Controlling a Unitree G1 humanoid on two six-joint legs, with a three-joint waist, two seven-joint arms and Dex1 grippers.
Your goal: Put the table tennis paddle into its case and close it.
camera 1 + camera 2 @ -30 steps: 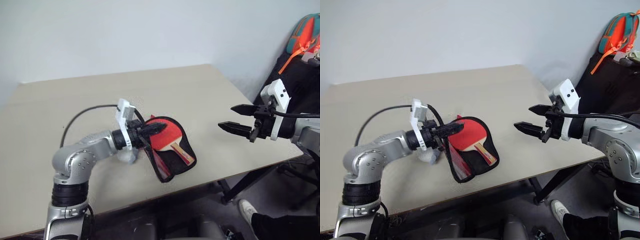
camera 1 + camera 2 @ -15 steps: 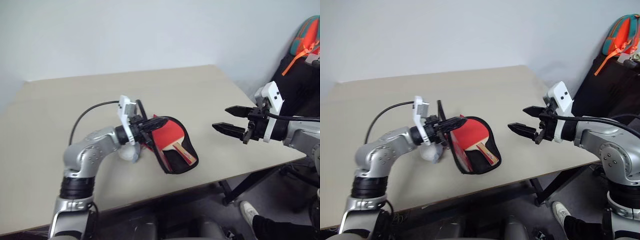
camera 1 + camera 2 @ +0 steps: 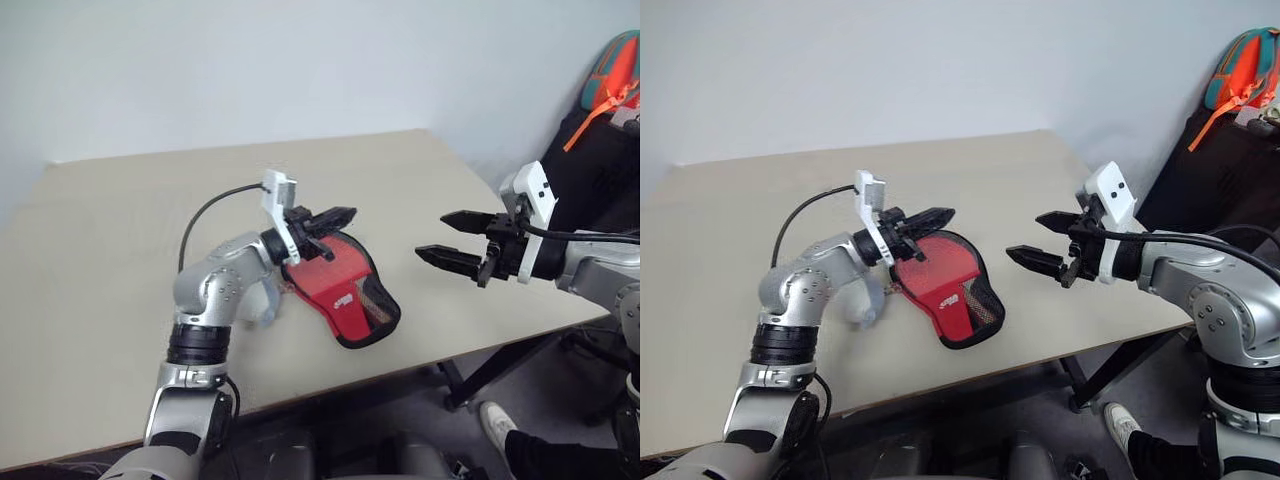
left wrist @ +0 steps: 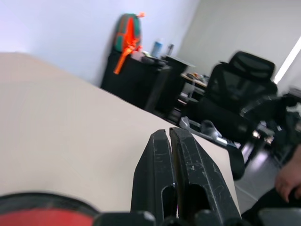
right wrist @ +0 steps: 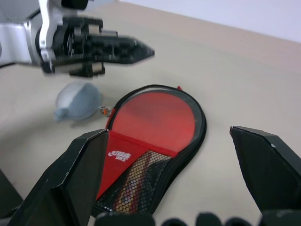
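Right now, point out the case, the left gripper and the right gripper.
case (image 5: 157,120): right wrist view, red round face of the folded-over flap.
left gripper (image 3: 348,213): left eye view, shut fingertips above the case.
right gripper (image 3: 1024,237): right eye view, gap between open fingertips.

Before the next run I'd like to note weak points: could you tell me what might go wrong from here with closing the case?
1. The case lies folded shut, but I cannot tell whether its zip is done up; the flap may spring open.
2. The left gripper, shut, hovers over the case's round end and could drag it.
3. The case lies near the table front edge; a push from the open right gripper might slide it off.
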